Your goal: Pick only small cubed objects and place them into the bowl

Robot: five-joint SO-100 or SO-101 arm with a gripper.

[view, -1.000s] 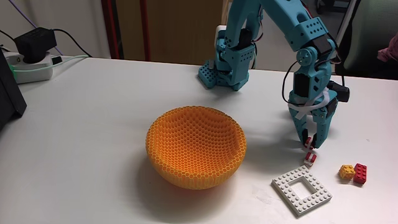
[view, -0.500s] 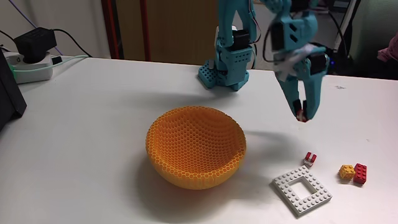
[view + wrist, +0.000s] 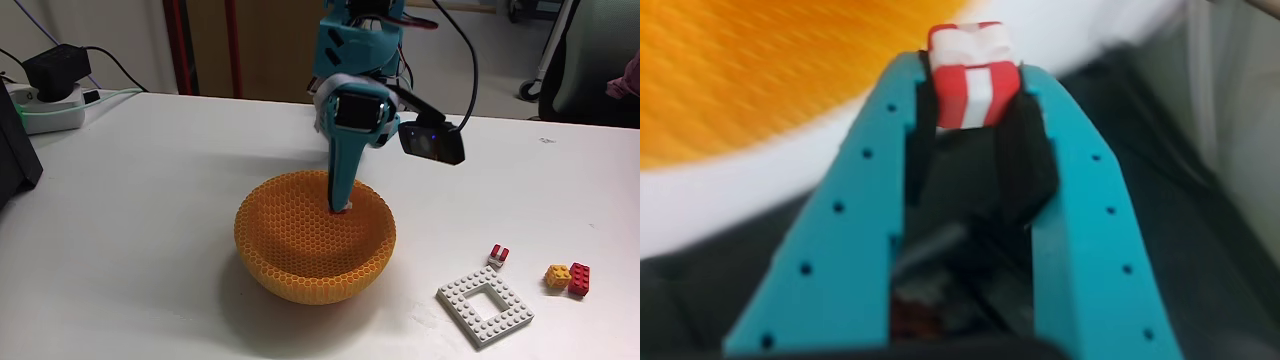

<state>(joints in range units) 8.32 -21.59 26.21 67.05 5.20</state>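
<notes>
My teal gripper (image 3: 342, 207) hangs over the inside of the large orange honeycomb bowl (image 3: 300, 255), fingers pointing down past its rim. The wrist view shows the gripper (image 3: 973, 80) shut on a red-and-white striped cube (image 3: 970, 75), with the blurred orange bowl (image 3: 760, 70) behind it. A second red-and-white cube (image 3: 498, 255) lies on the table right of the bowl. A yellow-orange cube (image 3: 557, 276) sits further right.
A red brick (image 3: 580, 279) touches the yellow cube. A flat white square frame plate (image 3: 485, 306) lies at the front right. The arm's base (image 3: 350, 120) stands behind the bowl. A power strip and adapter (image 3: 50, 90) sit at the far left.
The arm has lifted one striped cube from the table at right and swung left, bringing it over the bowl. The other pieces have not moved.
</notes>
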